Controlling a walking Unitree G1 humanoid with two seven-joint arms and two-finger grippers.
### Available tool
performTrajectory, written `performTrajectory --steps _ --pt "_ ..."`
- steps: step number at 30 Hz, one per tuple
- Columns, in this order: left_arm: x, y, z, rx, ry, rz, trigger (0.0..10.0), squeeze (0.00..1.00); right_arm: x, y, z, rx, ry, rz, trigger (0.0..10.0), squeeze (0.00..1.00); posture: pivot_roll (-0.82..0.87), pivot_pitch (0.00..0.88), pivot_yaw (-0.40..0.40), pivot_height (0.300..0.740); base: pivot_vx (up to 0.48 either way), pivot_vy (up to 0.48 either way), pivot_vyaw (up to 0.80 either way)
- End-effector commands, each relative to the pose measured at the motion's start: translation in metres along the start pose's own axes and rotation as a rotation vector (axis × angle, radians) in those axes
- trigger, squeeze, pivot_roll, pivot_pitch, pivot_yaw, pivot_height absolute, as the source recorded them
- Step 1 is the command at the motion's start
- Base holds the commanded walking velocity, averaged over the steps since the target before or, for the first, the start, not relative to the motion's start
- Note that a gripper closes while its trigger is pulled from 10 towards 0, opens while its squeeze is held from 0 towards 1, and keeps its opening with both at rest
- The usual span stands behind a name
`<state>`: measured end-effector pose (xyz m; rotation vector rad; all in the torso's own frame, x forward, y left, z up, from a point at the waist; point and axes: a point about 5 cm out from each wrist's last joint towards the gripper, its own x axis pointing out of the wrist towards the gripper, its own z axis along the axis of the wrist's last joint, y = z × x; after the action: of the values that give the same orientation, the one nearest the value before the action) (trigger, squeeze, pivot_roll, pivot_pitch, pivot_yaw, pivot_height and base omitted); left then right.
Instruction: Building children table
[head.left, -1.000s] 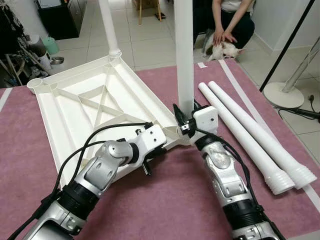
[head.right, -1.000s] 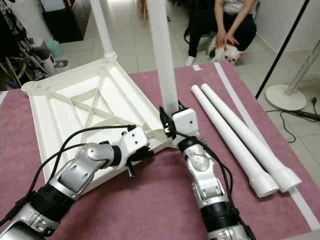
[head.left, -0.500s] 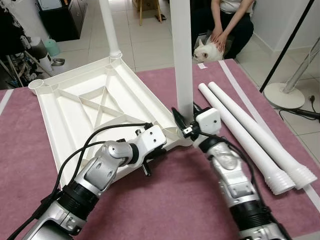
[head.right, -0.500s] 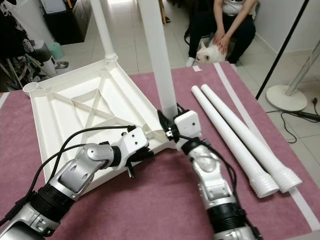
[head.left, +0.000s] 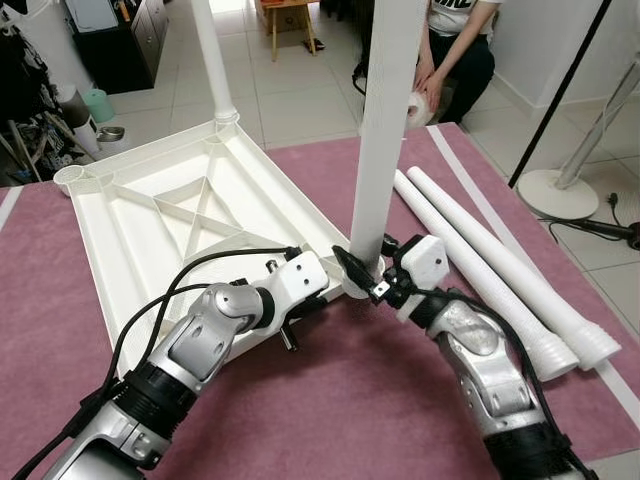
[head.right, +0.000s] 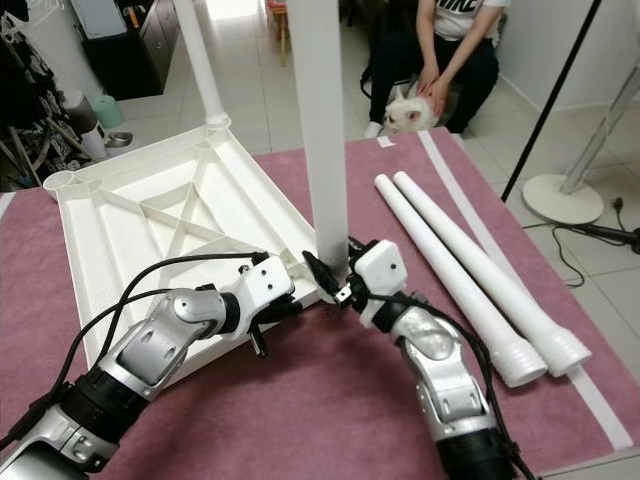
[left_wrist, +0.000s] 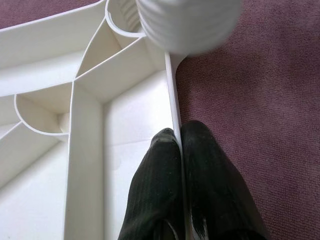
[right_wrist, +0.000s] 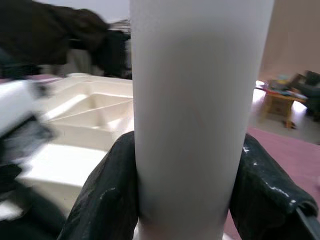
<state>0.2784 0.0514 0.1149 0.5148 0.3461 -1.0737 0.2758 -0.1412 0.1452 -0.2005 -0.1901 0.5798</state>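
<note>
The white tabletop (head.left: 150, 215) lies upside down on the purple carpet, with one white leg (head.left: 212, 50) standing in its far corner. My right gripper (head.left: 362, 278) is shut on a second white leg (head.left: 385, 130) low down and holds it nearly upright. That leg's ribbed end (left_wrist: 185, 22) is at the tabletop's near right corner socket. In the right wrist view, black fingers (right_wrist: 107, 200) press on both sides of the leg (right_wrist: 200, 100). My left gripper (left_wrist: 180, 150) is shut on the tabletop's thin rim (left_wrist: 172, 90) just beside that corner.
Two loose white legs (head.left: 490, 260) lie side by side on the carpet to the right. Beyond the carpet a seated person (head.right: 450, 40) holds a small white dog (head.right: 400, 105). A fan base (head.left: 560, 190) with a cable stands far right, and dark furniture (head.left: 100, 25) at back left.
My right gripper has drawn the held leg slightly nearer and left, toward the corner socket, and the leg has tipped a little. The left arm has stayed put. The dog has shifted.
</note>
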Motion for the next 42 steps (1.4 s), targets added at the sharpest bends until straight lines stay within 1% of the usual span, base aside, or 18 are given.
performTrajectory --steps 1,4,5,8,9,10,13,15,17,19,22,27,29,34,39,40,41,42 --pt "-0.004 0.008 0.001 0.046 0.007 0.039 0.0 0.0 -0.011 -0.005 -0.042 0.101 0.212 -0.088 10.0 0.0 -0.04 0.0 0.142 0.74 0.0 0.0 0.0" --pt "-0.005 0.008 0.001 0.046 0.009 0.038 0.0 0.0 -0.002 -0.01 -0.032 0.118 0.149 -0.107 10.0 0.0 -0.03 0.001 0.145 0.74 0.0 0.0 0.0" --pt "-0.005 0.008 0.001 0.046 0.009 0.038 0.0 0.0 -0.002 -0.01 -0.032 0.118 0.149 -0.107 10.0 0.0 -0.03 0.001 0.145 0.74 0.0 0.0 0.0" --pt "-0.006 0.008 -0.001 0.044 0.014 0.036 0.0 0.0 0.004 -0.01 -0.025 0.148 0.112 -0.076 10.0 0.0 -0.03 0.007 0.15 0.74 0.0 0.0 0.0" --pt "-0.006 0.008 -0.001 0.044 0.014 0.036 0.0 0.0 0.004 -0.01 -0.025 0.148 0.112 -0.076 10.0 0.0 -0.03 0.007 0.15 0.74 0.0 0.0 0.0" --pt "-0.007 0.007 -0.001 0.043 0.016 0.033 0.0 0.0 0.008 -0.005 -0.026 0.164 0.114 -0.026 10.0 0.0 -0.03 0.007 0.15 0.74 0.0 0.0 0.0" --pt "-0.007 0.007 -0.001 0.043 0.016 0.032 0.0 0.0 0.009 -0.003 -0.027 0.17 0.116 -0.002 10.0 0.0 -0.03 0.007 0.15 0.74 0.0 0.0 0.0" --pt "-0.007 0.006 -0.001 0.042 0.016 0.031 0.0 0.0 0.013 0.004 -0.027 0.16 0.125 0.06 10.0 0.0 -0.02 0.014 0.148 0.74 0.0 0.0 0.0" --pt "-0.007 0.006 -0.001 0.041 0.016 0.031 0.0 0.0 0.014 0.005 -0.028 0.157 0.132 0.089 10.0 0.0 -0.02 0.016 0.146 0.74 0.0 0.0 0.0" --pt "-0.007 0.006 -0.001 0.041 0.016 0.031 0.0 0.0 0.014 0.005 -0.028 0.157 0.132 0.089 10.0 0.0 -0.02 0.016 0.146 0.74 0.0 0.0 0.0" --pt "-0.008 0.005 -0.002 0.037 0.016 0.031 0.0 0.0 0.012 0.006 -0.032 0.151 0.158 0.157 10.0 0.0 -0.02 0.017 0.145 0.74 0.0 0.0 0.0" --pt "-0.008 0.004 -0.002 0.035 0.017 0.029 0.0 0.0 0.013 0.003 -0.034 0.144 0.17 0.181 10.0 0.0 -0.01 0.023 0.145 0.74 0.0 0.0 0.0" --pt "-0.009 0.004 -0.002 0.035 0.017 0.028 0.0 0.0 0.016 0.0 -0.034 0.126 0.172 0.184 10.0 0.0 -0.01 0.024 0.148 0.74 0.0 0.0 0.0" --pt "-0.009 0.004 -0.002 0.037 0.018 0.026 0.0 0.0 0.022 -0.003 -0.034 0.127 0.174 0.188 10.0 0.0 -0.01 0.023 0.152 0.74 0.0 0.0 0.0" --pt "-0.009 0.005 -0.002 0.037 0.019 0.029 0.0 0.0 0.021 -0.009 -0.034 0.117 0.182 0.182 10.0 0.0 0.0 0.023 0.151 0.74 0.0 0.0 0.0" --pt "-0.009 0.005 -0.002 0.035 0.023 0.032 3.9 0.0 0.019 -0.009 -0.035 0.121 0.187 0.192 10.0 0.0 -0.01 0.023 0.153 0.74 0.0 0.0 0.0" --pt "-0.009 0.005 -0.003 0.035 0.027 0.032 10.0 0.0 0.018 -0.008 -0.037 0.117 0.197 0.205 10.0 0.0 -0.01 0.024 0.155 0.74 0.0 0.0 0.0" --pt "-0.009 0.005 -0.003 0.034 0.03 0.035 10.0 0.0 0.016 -0.007 -0.038 0.114 0.205 0.22 10.0 0.0 -0.01 0.024 0.155 0.74 0.0 0.0 0.0"
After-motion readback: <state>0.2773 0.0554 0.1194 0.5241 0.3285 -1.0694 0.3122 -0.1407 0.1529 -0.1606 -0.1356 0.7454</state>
